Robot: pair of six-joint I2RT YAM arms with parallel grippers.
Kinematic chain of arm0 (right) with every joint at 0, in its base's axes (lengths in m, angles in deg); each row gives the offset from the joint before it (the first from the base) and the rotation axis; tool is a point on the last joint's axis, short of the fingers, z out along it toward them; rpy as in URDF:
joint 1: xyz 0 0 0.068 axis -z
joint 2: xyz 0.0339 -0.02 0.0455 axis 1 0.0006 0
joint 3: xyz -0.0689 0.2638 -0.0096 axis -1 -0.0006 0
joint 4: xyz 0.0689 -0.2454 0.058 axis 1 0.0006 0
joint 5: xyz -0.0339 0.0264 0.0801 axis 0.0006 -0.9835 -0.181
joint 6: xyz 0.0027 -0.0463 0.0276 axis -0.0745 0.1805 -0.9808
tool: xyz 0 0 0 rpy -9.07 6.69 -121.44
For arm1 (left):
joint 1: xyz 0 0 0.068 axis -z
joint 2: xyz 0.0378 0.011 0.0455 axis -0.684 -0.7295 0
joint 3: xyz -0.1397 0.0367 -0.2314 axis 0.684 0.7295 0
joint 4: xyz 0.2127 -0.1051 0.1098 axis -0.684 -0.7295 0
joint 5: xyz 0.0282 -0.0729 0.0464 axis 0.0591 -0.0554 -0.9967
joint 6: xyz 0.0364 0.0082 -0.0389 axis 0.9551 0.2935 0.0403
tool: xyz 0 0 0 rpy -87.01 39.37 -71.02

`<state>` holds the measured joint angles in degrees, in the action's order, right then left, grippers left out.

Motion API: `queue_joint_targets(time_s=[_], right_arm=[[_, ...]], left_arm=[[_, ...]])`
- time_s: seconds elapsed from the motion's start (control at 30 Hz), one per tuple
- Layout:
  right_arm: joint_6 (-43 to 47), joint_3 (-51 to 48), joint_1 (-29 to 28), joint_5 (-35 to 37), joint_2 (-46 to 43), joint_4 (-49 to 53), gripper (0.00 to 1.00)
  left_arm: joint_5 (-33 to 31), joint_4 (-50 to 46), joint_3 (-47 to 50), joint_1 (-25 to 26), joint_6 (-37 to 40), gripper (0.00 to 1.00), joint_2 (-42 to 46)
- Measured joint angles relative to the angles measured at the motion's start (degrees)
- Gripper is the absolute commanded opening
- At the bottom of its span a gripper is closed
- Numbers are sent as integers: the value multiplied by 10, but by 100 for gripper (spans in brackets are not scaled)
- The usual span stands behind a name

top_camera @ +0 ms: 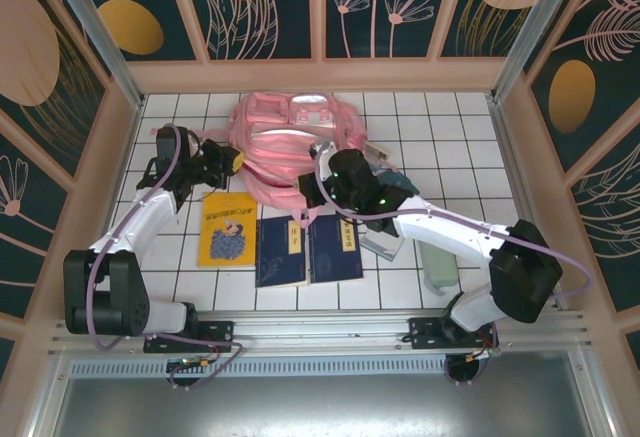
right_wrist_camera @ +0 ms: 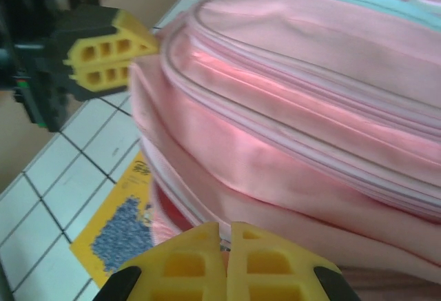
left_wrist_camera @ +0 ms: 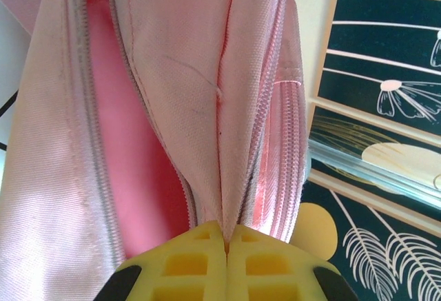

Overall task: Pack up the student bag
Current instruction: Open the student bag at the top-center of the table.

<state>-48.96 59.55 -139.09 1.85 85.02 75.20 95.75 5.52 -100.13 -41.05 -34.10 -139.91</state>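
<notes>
Left tool (left_wrist_camera: 226, 246): yellow fingers pressed together, pinching fabric fold of large pink fabric student bag (top_camera: 290, 132) at its left edge. Right tool (right_wrist_camera: 227, 235): pressed together, apparently on bag's near lip. Bag lies just beyond both tools, far-centre on white tiled tabletop (top_camera: 450, 157), long axis left-right. Flat yellow book (top_camera: 228, 227) on bag's near side, closest to left arm; mouth likely must open toward it.

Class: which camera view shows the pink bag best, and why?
The top view: the whole bag is in frame, its outline and pockets clear. The left wrist view gives a close-up of its fabric and a zip; the right wrist view, one blurred side.
</notes>
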Motion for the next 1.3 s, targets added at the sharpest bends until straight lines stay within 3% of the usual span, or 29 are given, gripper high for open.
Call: queue_joint_targets(time_s=[0.3, 0.6, 0.77, 1.03, 1.3], right_arm=[[2, -59, 88, -26, -50, -19, 0], [-14, -96, 179, -73, -37, -82, 0], [-37, -91, 238, -122, 30, -147, 0], [-88, 8, 297, -198, 209, -215, 4], [-127, 106, 311, -232, 289, -219, 13]], left_arm=[[14, 0, -1, -45, 0, 0, 7], [31, 0, -5, -66, 0, 0, 7], [41, 0, -13, -69, 0, 0, 6], [47, 2, -21, -78, 0, 0, -8], [56, 24, -34, -78, -2, 0, -24]])
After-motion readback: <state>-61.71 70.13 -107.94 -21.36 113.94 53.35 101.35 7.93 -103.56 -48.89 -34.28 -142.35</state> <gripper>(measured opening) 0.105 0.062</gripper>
